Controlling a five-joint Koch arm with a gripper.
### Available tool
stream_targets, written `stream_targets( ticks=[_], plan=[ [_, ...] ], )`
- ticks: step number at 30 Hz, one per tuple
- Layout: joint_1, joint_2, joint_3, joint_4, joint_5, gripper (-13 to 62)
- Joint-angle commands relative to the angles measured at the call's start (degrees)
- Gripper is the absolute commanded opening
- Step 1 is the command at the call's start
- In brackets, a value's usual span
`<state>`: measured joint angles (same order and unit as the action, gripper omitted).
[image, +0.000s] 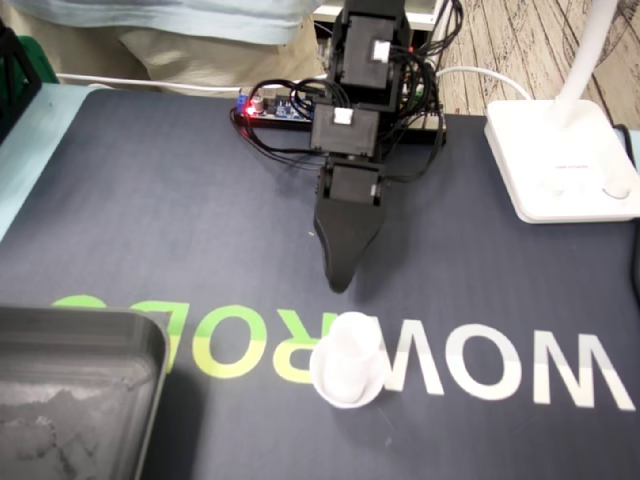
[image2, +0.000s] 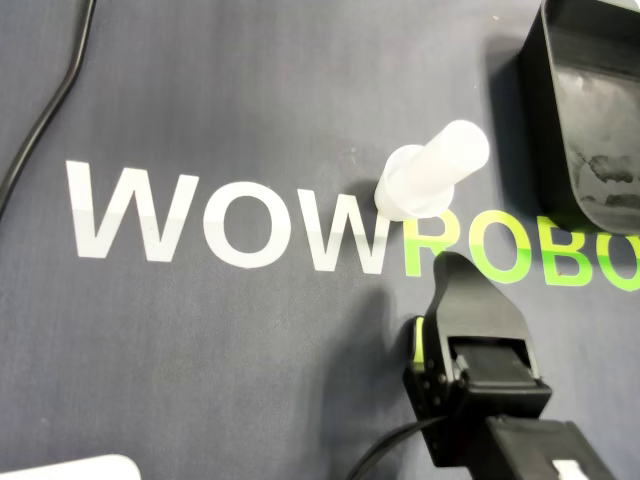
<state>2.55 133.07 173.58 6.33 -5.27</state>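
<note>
A small translucent white cup (image: 348, 360) (image2: 430, 180) stands on a wider base on the dark mat, over the "WOWROBO" lettering. My black gripper (image: 340, 283) (image2: 452, 264) points down at the mat just behind the cup in the fixed view, and just below it in the overhead view. A short gap separates its tip from the cup. The jaws form one closed wedge with nothing between them. A yellow-green strip shows on the gripper's side in the overhead view.
A black tray (image: 70, 390) (image2: 590, 100) sits at the mat's lower left in the fixed view, upper right in the overhead view. A white lamp base (image: 560, 160) stands at the right. A control board (image: 270, 108) with wires lies by the arm's base. A black cable (image2: 40, 110) crosses the overhead view's upper left.
</note>
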Motion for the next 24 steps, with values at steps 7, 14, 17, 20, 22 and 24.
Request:
stream_targets(
  ticks=[7, 14, 17, 20, 22, 24],
  plan=[
    [-0.79, 4.48, 2.02, 0.26, 1.32, 34.6],
    [-1.05, 4.48, 2.2, -0.26, 1.23, 33.7],
    [-1.23, 4.39, 3.78, -4.13, 1.23, 33.9],
    [-1.23, 4.48, 4.13, -6.33, 1.23, 33.9],
    [-1.23, 4.48, 3.96, -7.47, 1.05, 33.8],
    [-1.23, 4.48, 2.99, -7.47, 0.97, 33.7]
  ],
)
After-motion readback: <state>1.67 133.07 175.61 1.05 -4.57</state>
